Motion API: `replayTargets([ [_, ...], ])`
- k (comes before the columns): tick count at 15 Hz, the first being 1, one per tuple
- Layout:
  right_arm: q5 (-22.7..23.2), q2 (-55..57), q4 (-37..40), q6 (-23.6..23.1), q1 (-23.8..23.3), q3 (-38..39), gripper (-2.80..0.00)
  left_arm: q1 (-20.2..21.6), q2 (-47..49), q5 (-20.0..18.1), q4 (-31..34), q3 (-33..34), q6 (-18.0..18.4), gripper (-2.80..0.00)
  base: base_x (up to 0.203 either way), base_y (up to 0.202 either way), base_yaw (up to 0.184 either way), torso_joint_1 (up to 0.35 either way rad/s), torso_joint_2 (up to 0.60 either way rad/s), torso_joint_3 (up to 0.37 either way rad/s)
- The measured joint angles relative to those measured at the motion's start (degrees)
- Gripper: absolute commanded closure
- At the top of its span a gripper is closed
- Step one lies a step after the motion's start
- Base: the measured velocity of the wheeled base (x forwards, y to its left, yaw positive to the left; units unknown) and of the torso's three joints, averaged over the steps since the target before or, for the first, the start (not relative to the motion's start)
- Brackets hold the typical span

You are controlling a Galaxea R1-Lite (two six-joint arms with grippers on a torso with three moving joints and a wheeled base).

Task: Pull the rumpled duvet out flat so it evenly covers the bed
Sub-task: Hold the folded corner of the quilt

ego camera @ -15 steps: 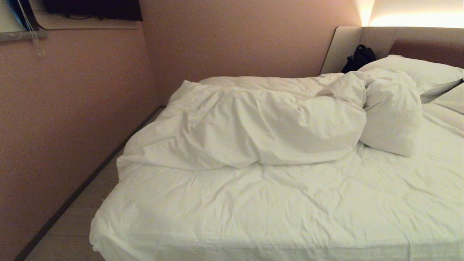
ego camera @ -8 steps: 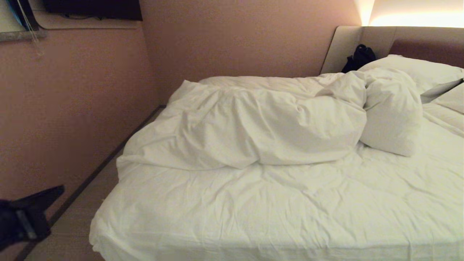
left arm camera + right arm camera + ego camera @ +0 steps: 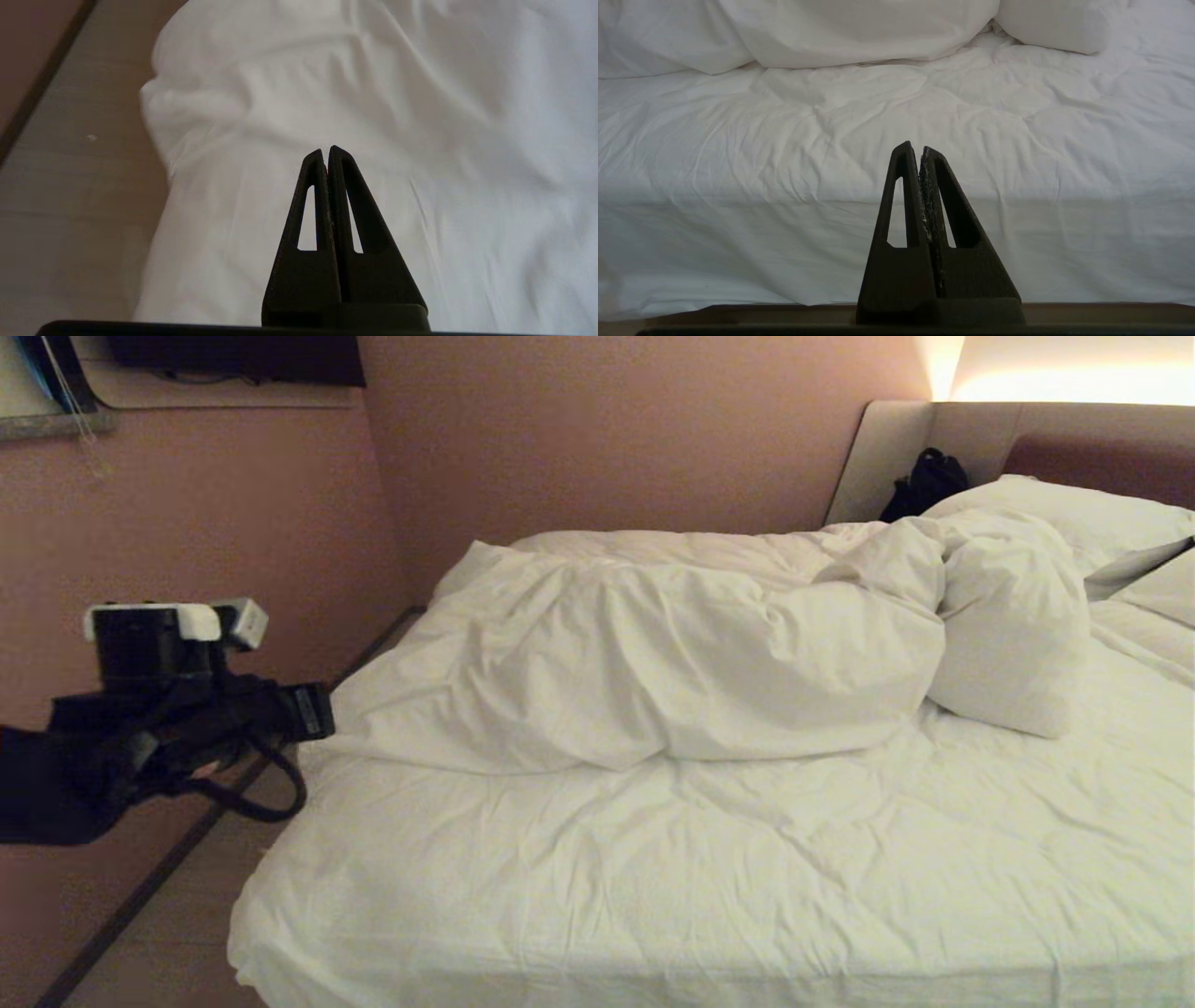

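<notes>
The white duvet (image 3: 653, 653) lies bunched in a thick rumpled heap across the far half of the bed (image 3: 653, 896); the near half shows only creased white sheet. My left gripper (image 3: 313, 711) hangs shut and empty at the bed's left edge, just short of the duvet's left end. In the left wrist view this gripper (image 3: 327, 149) points down at the white fabric over the bed's left side. My right gripper (image 3: 920, 147) is shut and empty, low in front of the bed's near side, facing the duvet (image 3: 831, 32); it is outside the head view.
Pillows (image 3: 1064, 513) and a black bag (image 3: 924, 485) sit by the padded headboard (image 3: 1074, 439) at the far right. A pink wall (image 3: 187, 541) runs close along the bed's left side, leaving a narrow strip of floor (image 3: 177, 933).
My left arm has swung up from the lower left into the head view, and its gripper now sits by the bed's left edge. The duvet and bed have not moved.
</notes>
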Motion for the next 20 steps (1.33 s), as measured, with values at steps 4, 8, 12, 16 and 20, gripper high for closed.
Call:
replayTargets([
  [4, 0.0, 0.0, 0.0, 0.0, 0.0, 0.0, 0.00, 0.2, 12.9, 1.6, -1.2, -11.3, -0.5, 0.00, 0.000, 0.000, 0.000, 0.000, 0.00, 0.000],
  [8, 0.0, 0.0, 0.0, 0.0, 0.0, 0.0, 0.00, 0.6, 22.4, 3.4, -1.4, -20.2, -0.4, 0.00, 0.000, 0.000, 0.000, 0.000, 0.00, 0.000],
  [12, 0.0, 0.0, 0.0, 0.0, 0.0, 0.0, 0.00, 1.4, 28.9, 3.5, -0.7, -27.3, -0.1, 0.00, 0.000, 0.000, 0.000, 0.000, 0.00, 0.000],
  [16, 0.0, 0.0, 0.0, 0.0, 0.0, 0.0, 0.00, 1.5, 35.0, 3.5, -0.6, -33.7, 0.0, -2.80, 0.000, 0.000, 0.000, 0.000, 0.00, 0.000],
  [20, 0.0, 0.0, 0.0, 0.0, 0.0, 0.0, 0.00, 1.6, 41.0, 7.0, -0.8, -40.0, 0.1, -2.80, 0.000, 0.000, 0.000, 0.000, 0.00, 0.000],
])
